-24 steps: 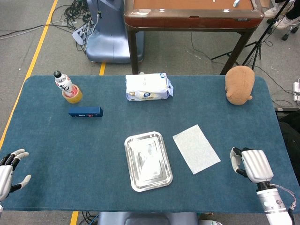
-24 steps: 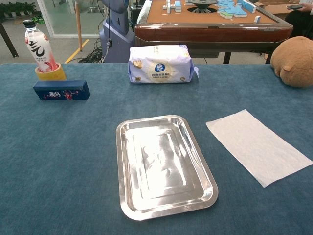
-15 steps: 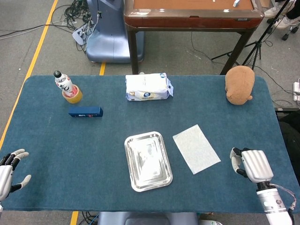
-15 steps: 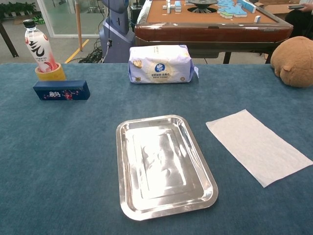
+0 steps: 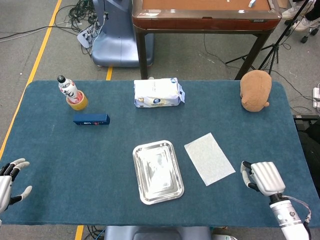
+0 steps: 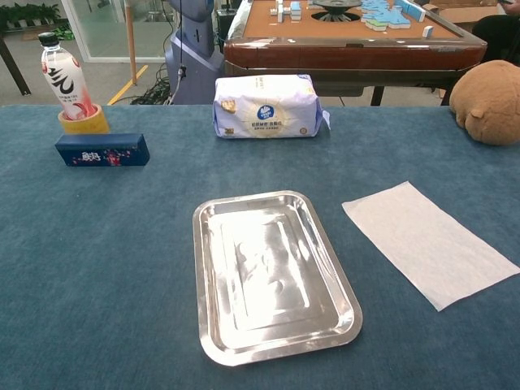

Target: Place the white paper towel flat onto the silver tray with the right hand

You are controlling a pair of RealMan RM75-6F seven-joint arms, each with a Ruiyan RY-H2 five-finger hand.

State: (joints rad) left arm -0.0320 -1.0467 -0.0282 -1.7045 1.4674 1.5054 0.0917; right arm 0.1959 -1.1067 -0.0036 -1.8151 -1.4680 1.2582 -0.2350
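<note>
Tabletop paper towel [image 5: 209,158] beside right hand [image 5: 263,178]

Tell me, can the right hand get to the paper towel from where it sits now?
Probably yes. The right hand sits just off the white paper towel at its near right corner, with only bare blue table cloth between them. The silver tray lies on the towel's far side, out of the way.

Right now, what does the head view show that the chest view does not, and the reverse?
Only the head view shows both hands: the right hand near the paper towel, the left hand at the table's left edge. Only the chest view shows mahjong tiles on the far table. Both share the silver tray, white paper towel, tissue pack, bottle, blue box and plush toy.
</note>
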